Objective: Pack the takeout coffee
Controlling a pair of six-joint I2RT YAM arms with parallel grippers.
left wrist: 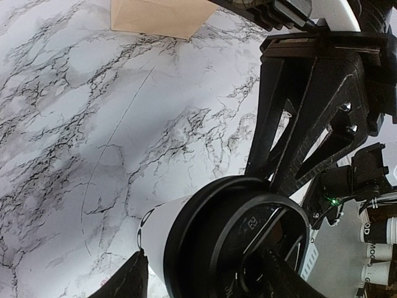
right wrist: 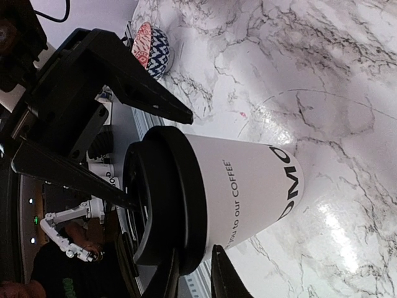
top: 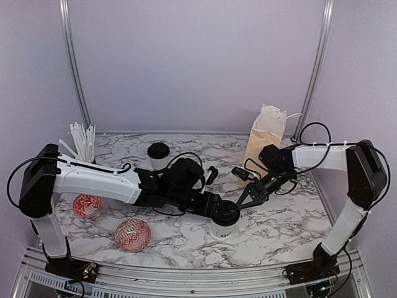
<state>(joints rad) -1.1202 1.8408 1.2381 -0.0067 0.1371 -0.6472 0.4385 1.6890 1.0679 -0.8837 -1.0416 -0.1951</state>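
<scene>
Cup: white paper cup (top: 223, 231) with round black plastic lid (top: 226, 213), upright on marble-patterned table (top: 298, 211), centre front; long axis vertical.
Left gripper (top: 218, 208): over the lid; clamped or released, cannot tell.
Right gripper (top: 245, 200): jaws narrow, cup just to its left; contact unclear.
Nearer arm: left.

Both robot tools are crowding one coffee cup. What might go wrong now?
1. The left tool and the right tool are both close around the white paper cup. They might bump each other and tip it onto the marble table.
2. The right tool's tips sit at the rim of the cup's round black plastic lid. A wrong squeeze or pull might pop it off, and anything inside may spill.
</scene>
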